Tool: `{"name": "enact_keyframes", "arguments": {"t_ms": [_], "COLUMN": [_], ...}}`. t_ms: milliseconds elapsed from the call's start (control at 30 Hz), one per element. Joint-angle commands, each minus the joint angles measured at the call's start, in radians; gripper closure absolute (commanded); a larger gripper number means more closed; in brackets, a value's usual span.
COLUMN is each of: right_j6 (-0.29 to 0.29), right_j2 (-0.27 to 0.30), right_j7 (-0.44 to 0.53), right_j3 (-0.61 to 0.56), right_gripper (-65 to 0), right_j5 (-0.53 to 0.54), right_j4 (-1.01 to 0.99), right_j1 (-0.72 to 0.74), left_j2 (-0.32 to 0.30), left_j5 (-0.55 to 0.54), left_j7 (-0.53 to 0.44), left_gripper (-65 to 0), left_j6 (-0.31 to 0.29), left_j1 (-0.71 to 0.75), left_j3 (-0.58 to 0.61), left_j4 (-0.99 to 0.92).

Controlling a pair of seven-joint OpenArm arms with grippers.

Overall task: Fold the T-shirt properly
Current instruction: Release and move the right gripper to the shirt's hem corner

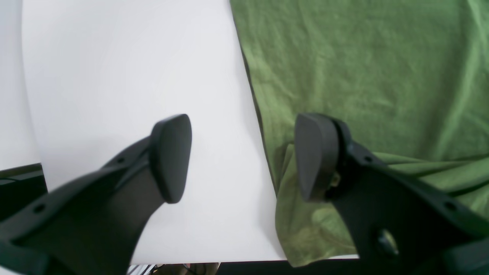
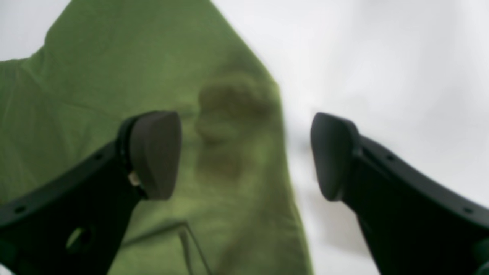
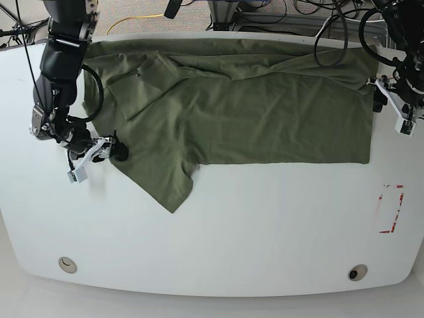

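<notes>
A white surface [image 3: 218,245] is seen carrying the T-shirt [image 3: 252,112], which is spread flat across the upper half, from about nine o'clock through twelve to three o'clock in the base view. Beyond the far edge, at twelve o'clock, black cables [image 3: 278,13] and a yellow cord [image 3: 132,20] are seen on the floor. A red-marked patch [image 3: 391,209] is noted on the surface at four o'clock, well apart from the cloth. Two small round fittings are set near the front edge, a pale one [image 3: 65,264] at seven o'clock and a dark one [image 3: 357,272] at five o'clock.

The T-shirt's long axis is laid from nine to three o'clock, with the hem toward three o'clock and the sleeves toward nine. One sleeve is pointed down toward seven o'clock, its tip reaching out over bare surface. Wrinkles are bunched along the far edge.

The right tool [image 3: 106,151] is held spread apart at nine o'clock, right at the sleeve's edge; in its wrist view one finger is seen over the cloth, the other over white surface, nothing gripped. The left tool [image 3: 391,103] is held released at three o'clock beside the hem, likewise straddling the cloth's edge, with nothing between its pads.
</notes>
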Motion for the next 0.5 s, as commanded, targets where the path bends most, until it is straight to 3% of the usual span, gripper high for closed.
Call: {"name": "enact_keyframes", "arguments": {"t_ms": [0, 267, 333, 467], "right_j6": [0.008, 0.008, 0.008, 0.008], "right_j2": [-0.013, -0.062, -0.062, -0.062], "right_j7": [0.002, 0.005, 0.010, 0.036], "right_j3": [0.002, 0.002, 0.002, 0.002], "right_gripper": [-50.3, -47.7, -40.9, -21.6], "right_j5": [-0.030, -0.075, -0.075, -0.075], "right_j4": [0.013, 0.013, 0.013, 0.013], "right_j1": [0.017, 0.019, 0.019, 0.020], "left_j2": [-0.017, -0.017, -0.017, -0.017], "left_j5": [-0.011, -0.005, -0.005, -0.005], "left_j7": [-0.015, -0.015, -0.015, -0.015], "left_gripper": [-39.2, -39.4, -39.4, -39.7], "left_j6": [0.001, 0.002, 0.010, 0.108], "left_j1": [-0.006, -0.079, -0.097, -0.172], "left_j3": [-0.003, -0.010, -0.010, -0.001], "left_j4": [0.014, 0.011, 0.011, -0.047]}}
